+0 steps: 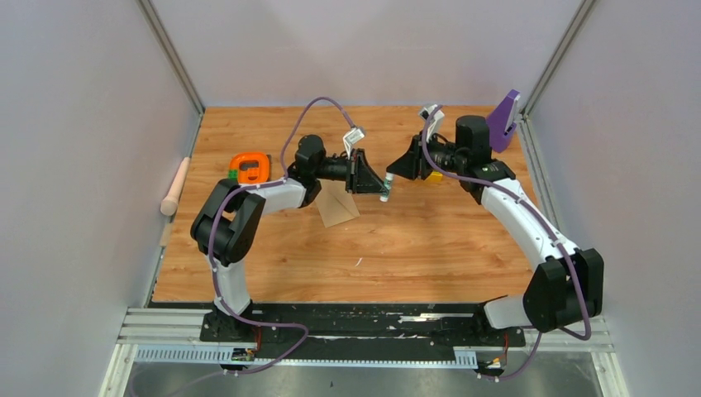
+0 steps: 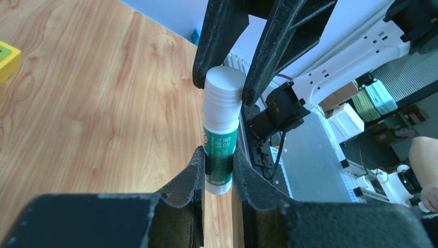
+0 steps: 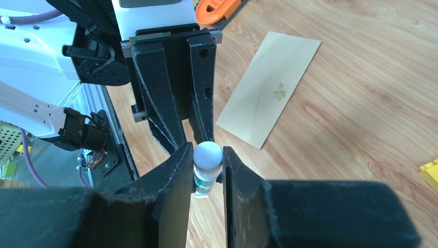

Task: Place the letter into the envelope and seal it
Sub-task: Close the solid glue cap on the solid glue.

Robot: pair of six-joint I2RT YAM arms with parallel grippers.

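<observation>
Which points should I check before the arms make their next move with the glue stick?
1. Left tool shut on the glue stick body: ok.
2. Right tool shut on the white cap: ok.
3. Cap seated on the stick, not yet pulled off: ok.
4. Envelope flat on the table, apart from both tools: ok.
5. Letter inside the envelope: cannot tell, no letter in view.
6. Flap open for gluing: cannot tell.
</observation>
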